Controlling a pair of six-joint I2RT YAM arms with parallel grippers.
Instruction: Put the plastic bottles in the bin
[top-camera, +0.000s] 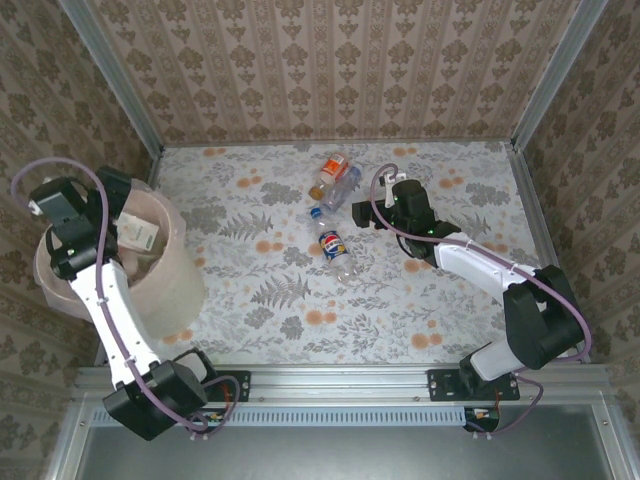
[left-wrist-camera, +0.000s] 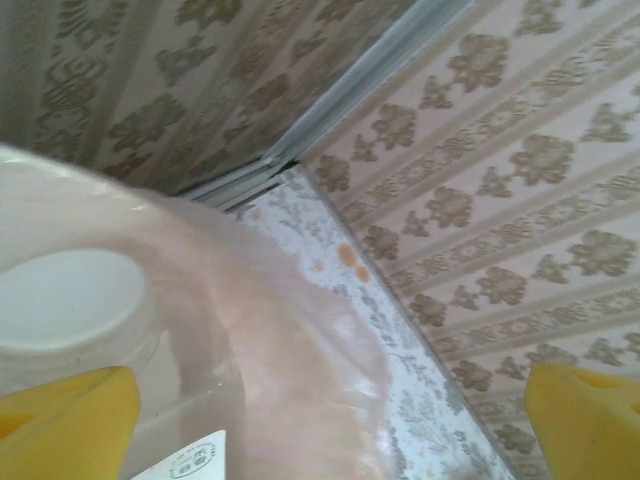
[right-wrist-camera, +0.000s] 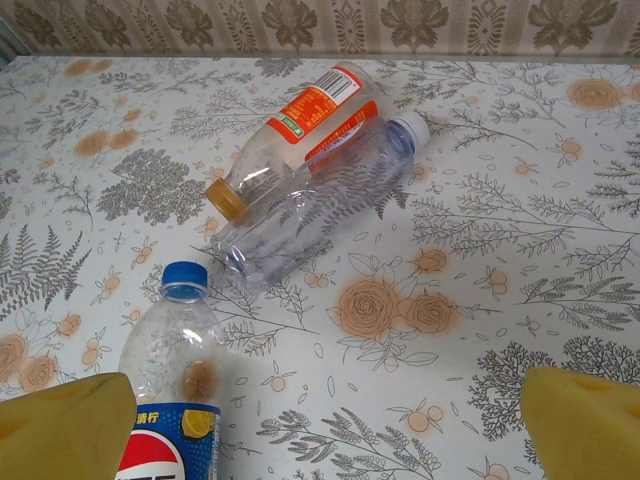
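Note:
Three plastic bottles lie mid-table: an orange-labelled one (top-camera: 331, 168) (right-wrist-camera: 300, 125), a clear one with a pale cap (top-camera: 344, 188) (right-wrist-camera: 315, 210) against it, and a blue-capped Pepsi bottle (top-camera: 336, 246) (right-wrist-camera: 170, 390) nearer me. My right gripper (top-camera: 368, 205) (right-wrist-camera: 325, 440) hovers open just right of them, with bare table between its yellow fingertips (right-wrist-camera: 60, 430). The pale pink bin (top-camera: 175, 285) (left-wrist-camera: 290, 340) stands at the left edge with bottles inside (top-camera: 140, 235). One of these shows a white cap (left-wrist-camera: 60, 300). My left gripper (top-camera: 125, 218) (left-wrist-camera: 330, 440) hangs open over the bin, holding nothing.
Patterned walls with metal corner posts (top-camera: 120, 80) close the table on three sides. The bin's thin clear liner (left-wrist-camera: 230, 300) drapes over its rim. Open flowered tabletop (top-camera: 300, 320) stretches between the bin and the right arm.

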